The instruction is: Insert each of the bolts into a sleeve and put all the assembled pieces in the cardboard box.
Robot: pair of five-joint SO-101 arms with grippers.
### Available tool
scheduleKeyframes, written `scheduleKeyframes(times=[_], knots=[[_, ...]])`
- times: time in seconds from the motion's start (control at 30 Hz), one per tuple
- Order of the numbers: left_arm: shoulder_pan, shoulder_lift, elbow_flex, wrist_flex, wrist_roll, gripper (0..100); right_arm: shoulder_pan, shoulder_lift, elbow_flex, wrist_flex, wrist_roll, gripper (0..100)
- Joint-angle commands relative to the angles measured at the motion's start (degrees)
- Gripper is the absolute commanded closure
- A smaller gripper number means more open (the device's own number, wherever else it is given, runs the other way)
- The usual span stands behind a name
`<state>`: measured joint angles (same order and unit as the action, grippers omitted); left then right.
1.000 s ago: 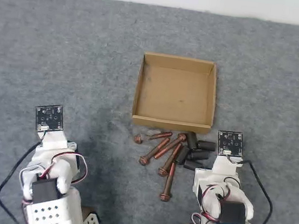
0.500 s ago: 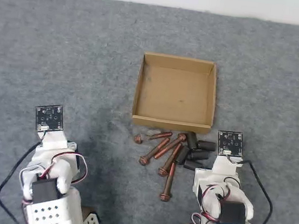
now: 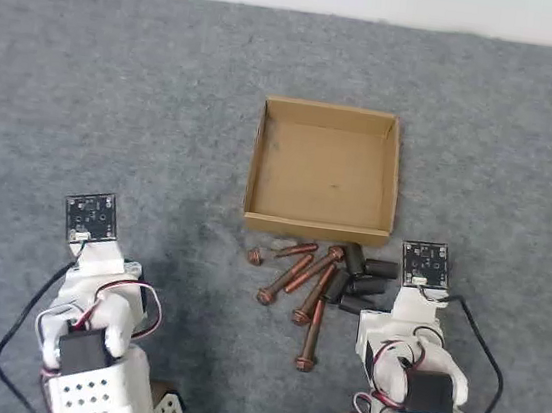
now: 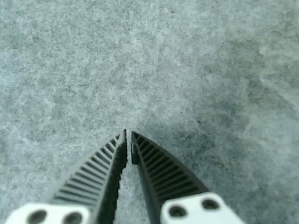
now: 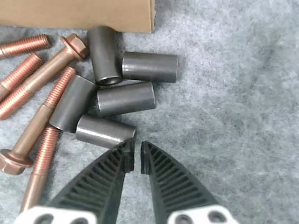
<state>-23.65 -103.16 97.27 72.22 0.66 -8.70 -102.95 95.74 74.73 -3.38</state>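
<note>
The grey carpeted table (image 3: 118, 97) spreads under everything. Two white arms sit folded at its near edge, the left arm (image 3: 89, 335) and the right arm (image 3: 407, 374), each drawn back over its base with the wrist tipped down toward the carpet. Between them and farther out lies the open cardboard box (image 3: 325, 177), nothing in it. Just in front of its near wall the copper-coloured bolts (image 3: 300, 275) lie loose in a fan, none of them in a sleeve, and the five dark sleeves (image 3: 363, 278) are heaped on their sides beside them, close ahead of the right arm. The right gripper (image 5: 138, 145) is clenched with nothing between its ribbed fingers, its tip just beside the nearest sleeve (image 5: 105, 131). The left gripper (image 4: 129, 135) is likewise closed on nothing, over bare carpet well apart from the parts.
</note>
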Motion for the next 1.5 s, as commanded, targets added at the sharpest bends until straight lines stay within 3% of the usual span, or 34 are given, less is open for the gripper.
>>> scheduleKeyframes(times=[0.0,0.2,0.53,0.67,0.77,1.0,1.2,1.33,1.47], knots=[[-0.26,-1.23,-0.75,0.18,-0.18,99,0.57,-1.1,0.7,0.31,1.05,99.2],[0.44,-1.23,-0.75,0.18,-0.26,99,0.4,-1.1,0.7,0.31,1.14,99.2],[13.89,-1.32,-0.75,0.18,-0.26,99,0.57,-1.1,0.7,0.31,1.05,99.2],[15.56,-1.41,-1.19,-0.18,-0.18,99,0.4,-1.1,0.7,0.31,1.23,99.2],[15.47,-1.41,-3.47,-5.36,-0.18,99,0.66,-1.1,0.7,0.31,1.23,99.2],[19.08,-1.14,-0.57,-25.67,-0.09,99,0.75,-1.1,0.7,-0.22,1.05,99.2],[21.54,-1.14,-0.75,-17.23,-0.35,99,2.59,-1.1,0.62,-4.79,0.97,99.2],[21.1,-1.14,-0.75,-16.53,-0.44,99,6.2,-1.1,0.7,-8.66,1.23,99.2],[21.1,-1.14,-0.75,-15.56,-0.44,99,4.44,-1.1,0.7,-9.36,1.58,99.2]])
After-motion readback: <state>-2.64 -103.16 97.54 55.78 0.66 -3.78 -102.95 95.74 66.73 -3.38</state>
